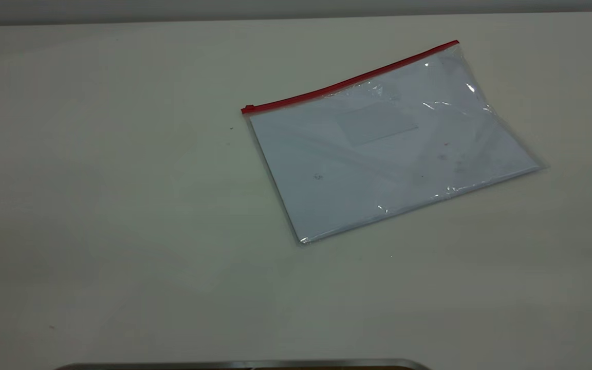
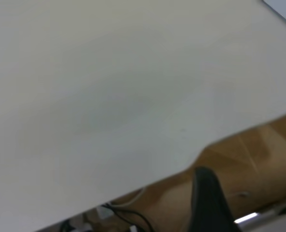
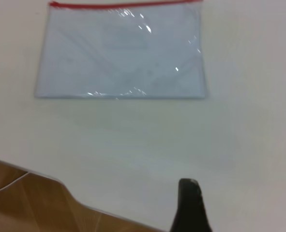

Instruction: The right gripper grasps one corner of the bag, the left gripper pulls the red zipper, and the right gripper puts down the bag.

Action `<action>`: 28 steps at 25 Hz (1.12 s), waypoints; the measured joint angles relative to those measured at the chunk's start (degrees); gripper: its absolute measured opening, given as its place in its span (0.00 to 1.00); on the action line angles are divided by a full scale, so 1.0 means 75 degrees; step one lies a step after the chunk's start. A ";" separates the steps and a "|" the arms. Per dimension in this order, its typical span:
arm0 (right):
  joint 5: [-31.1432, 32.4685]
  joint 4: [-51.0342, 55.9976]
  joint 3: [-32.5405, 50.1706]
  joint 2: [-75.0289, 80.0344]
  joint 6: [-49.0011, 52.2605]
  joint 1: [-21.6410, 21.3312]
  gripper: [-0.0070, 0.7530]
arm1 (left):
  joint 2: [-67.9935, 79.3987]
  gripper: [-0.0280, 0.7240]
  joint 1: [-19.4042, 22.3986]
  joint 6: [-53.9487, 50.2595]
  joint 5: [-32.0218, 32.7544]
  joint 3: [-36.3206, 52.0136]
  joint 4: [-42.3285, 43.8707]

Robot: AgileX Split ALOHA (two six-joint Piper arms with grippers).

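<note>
Exterior: bag [image 1: 388, 149] flat on the table [image 1: 121, 205], right of centre, red zipper [image 1: 350, 79] along its far edge, slider at the left end. No arms visible.
Left wrist: left gripper [image 2: 208, 203] over the table edge, finger state unclear.
Right wrist: right gripper [image 3: 190, 208] well short of the bag, finger state unclear.

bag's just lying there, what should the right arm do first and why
Probably move the right pincer out over the table toward the bag's far right corner, where the red zipper ends. The bag lies flat and untouched, the slider sits at the opposite end, and both pincers hang back at the table edge.
</note>
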 joint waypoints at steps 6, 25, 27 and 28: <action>-0.0071 -0.0146 0.0093 0.0000 0.0097 0.0000 0.79 | 0.0000 0.70 0.0000 0.0000 -0.0005 0.0038 -0.0191; -0.0028 -0.0211 0.0279 -0.0980 0.0097 0.0000 0.79 | 0.0000 0.70 0.0000 -0.0168 -0.0247 0.0392 -0.0198; -0.0028 -0.0211 0.0279 -0.0987 0.0097 0.0000 0.79 | 0.0000 0.70 0.0000 -0.0168 -0.0255 0.0392 -0.0198; -0.0028 -0.0211 0.0279 -0.0987 0.0097 0.0000 0.79 | 0.0000 0.70 0.0000 -0.0168 -0.0255 0.0392 -0.0198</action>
